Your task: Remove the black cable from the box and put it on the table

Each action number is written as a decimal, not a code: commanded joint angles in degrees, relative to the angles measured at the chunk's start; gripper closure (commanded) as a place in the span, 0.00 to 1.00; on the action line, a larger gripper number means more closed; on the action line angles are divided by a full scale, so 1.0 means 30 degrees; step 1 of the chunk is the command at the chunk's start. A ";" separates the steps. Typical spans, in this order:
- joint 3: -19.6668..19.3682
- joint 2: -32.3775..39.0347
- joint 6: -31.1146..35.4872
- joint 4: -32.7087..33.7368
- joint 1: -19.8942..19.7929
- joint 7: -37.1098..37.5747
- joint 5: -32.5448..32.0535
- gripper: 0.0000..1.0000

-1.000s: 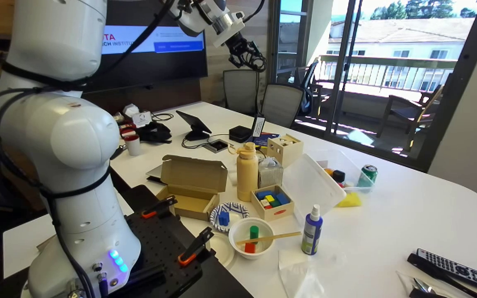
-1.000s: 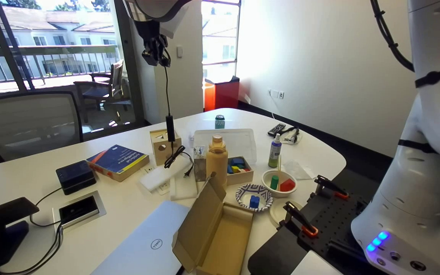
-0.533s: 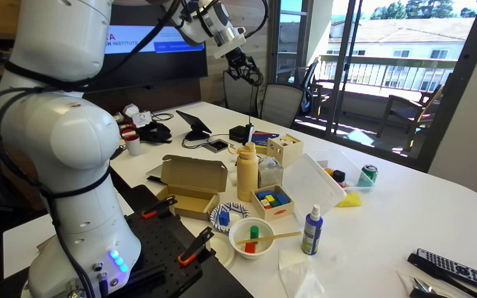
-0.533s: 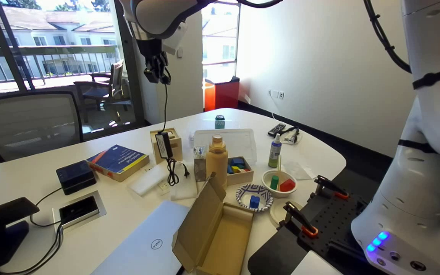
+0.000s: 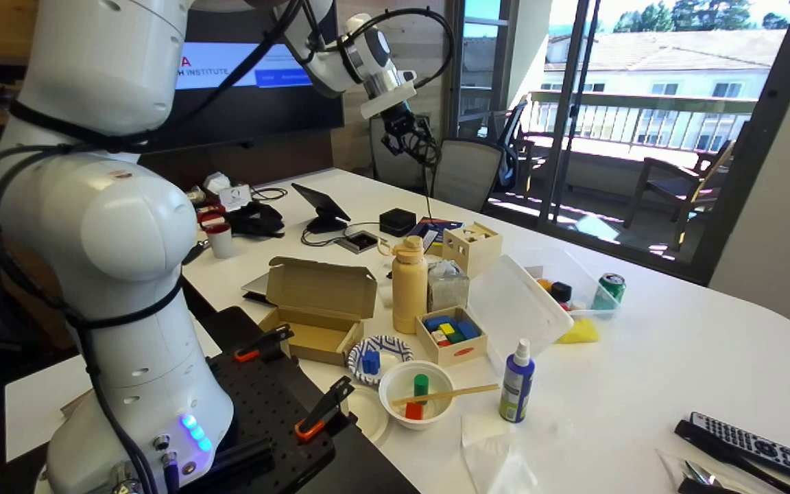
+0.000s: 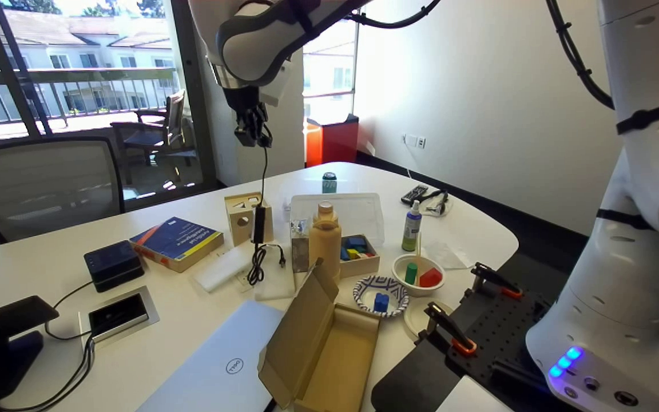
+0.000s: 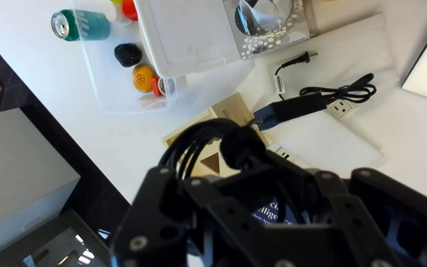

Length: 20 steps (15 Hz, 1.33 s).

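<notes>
Gripper (image 6: 256, 139) clamped on the cable (image 6: 259, 225) by its coil (image 7: 213, 126) — hanging left of centre in an exterior view, over the table (image 6: 478, 234).
Limp cord; the brick (image 7: 292, 109) probably weighs most and may swing — better held close above it.

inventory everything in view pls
black cable: 1, black, hanging from claw
box: 1, brown, beside laptop
table: 1, white, under items
laptop: 1, silver, on table
block tray: 1, beige, near box
tray blocks: uncounted, multicoloured, in block tray
bottle: 1, tan, beside block tray
bowls: 2, white and patterned, near box
loose blocks: 3, blue, green, red, in bowls
spray bottle: 1, purple, near bowls
clear bin: 1, transparent, on table
can: 1, green, in or beside clear bin
book: 1, blue, on table
shape sorter: 1, beige, beside book
remote: 1, black, on table
chairs: several, grey, at table
other items: uncounted, mixed, throughout
arm: 1, white, over table
claw: 1, black, above table
</notes>
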 commanded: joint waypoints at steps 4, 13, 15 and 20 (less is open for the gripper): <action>-0.0203 0.0017 0.0282 -0.1777 -0.1174 -0.1259 0.2259 1.00; 0.0094 0.3256 0.3062 -0.1286 -0.2738 -0.4718 0.4484 1.00; 0.0304 0.3923 0.2972 -0.0923 -0.2973 -0.5635 0.5049 1.00; 0.0897 0.5735 0.2552 0.0302 -0.3380 -0.7647 0.6317 1.00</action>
